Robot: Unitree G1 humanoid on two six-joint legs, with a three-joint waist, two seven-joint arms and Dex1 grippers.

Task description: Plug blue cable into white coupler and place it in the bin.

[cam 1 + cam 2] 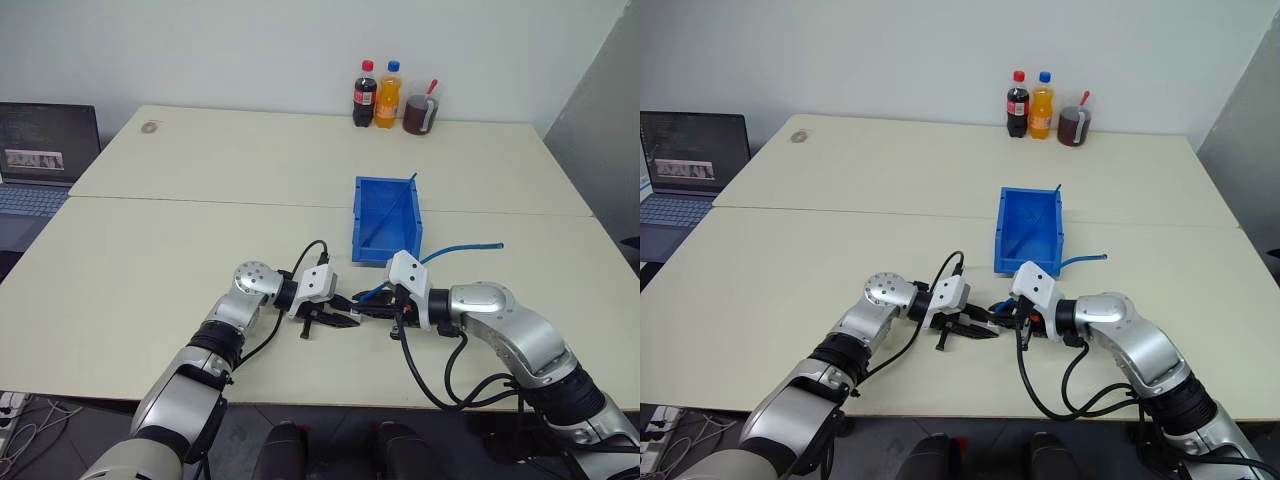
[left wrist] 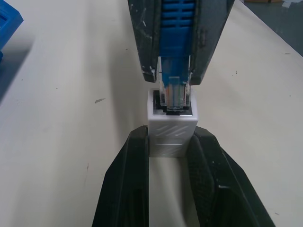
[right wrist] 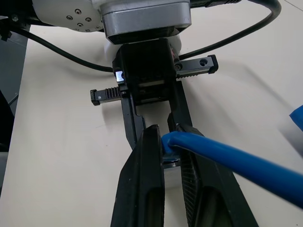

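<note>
- You are working over a pale cream worktop (image 1: 180,270) made of two slabs joined by a seam that runs across it; a plain white wall stands behind its far edge.
- At your left, a laptop (image 1: 45,160) sits just off the worktop's far corner. Three drinks (image 1: 393,98) stand together at the far edge, well apart from your arms.
- The bin (image 1: 386,218) lies past mid-worktop, just beyond your grippers, with bare surface all round it.
- Your left gripper (image 1: 345,319) is closed narrowly on the white coupler (image 2: 172,127), its fingers (image 2: 128,189) pinching both sides.
- Your right gripper (image 1: 372,308) is clamped on the blue cable (image 3: 236,163) just behind its plug (image 2: 174,94); the plug's tip sits in the coupler's dark opening.
- The cable trails from the gripper over the worktop to the right of the bin.
- Both grippers meet close to the near edge; the widest open surface lies to your left.
</note>
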